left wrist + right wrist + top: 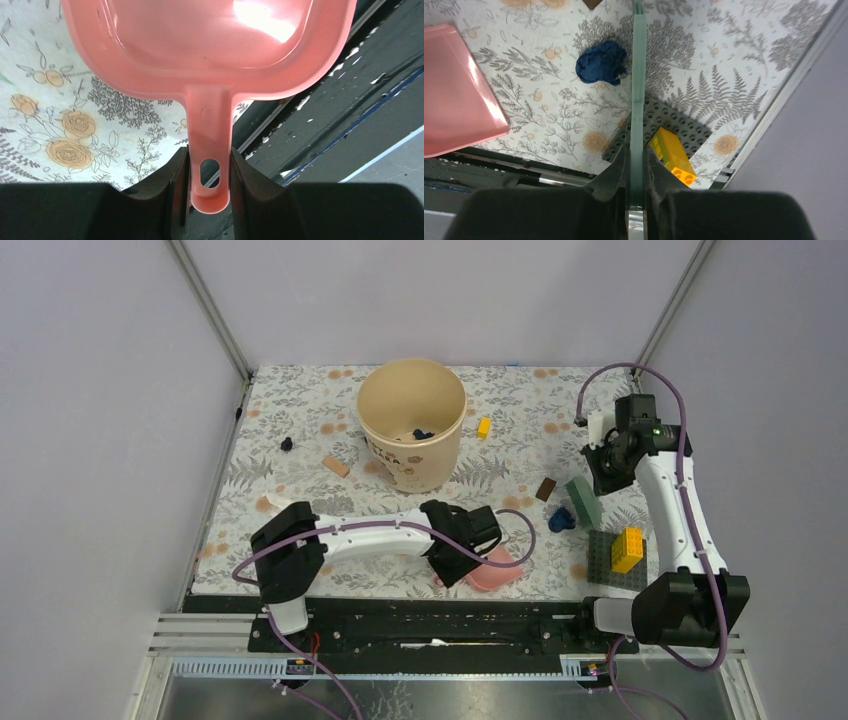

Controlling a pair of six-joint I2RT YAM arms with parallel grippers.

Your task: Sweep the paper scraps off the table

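**Sweeping partly done: two scraps left on the bench**

A few dark paper scraps [422, 433] lie inside the cream bucket [410, 465] near the far edge of the bench [290, 405]. A crumpled blue scrap [602, 62] sits toward the right edge, just beside the green sweeper blade [639, 75] pinched in the right tool [637, 160]. A black scrap [287, 444] lies near the left edge. The left tool [209, 170] clamps the handle of the pink dustpan [210, 40], which is empty, at the near edge. By my reckoning both loose bits are yet to be collected.

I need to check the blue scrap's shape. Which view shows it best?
The right wrist view: the blue scrap lies large and clear beside the green blade. The top view shows the scrap small, near the baseplate; the left wrist view misses it.
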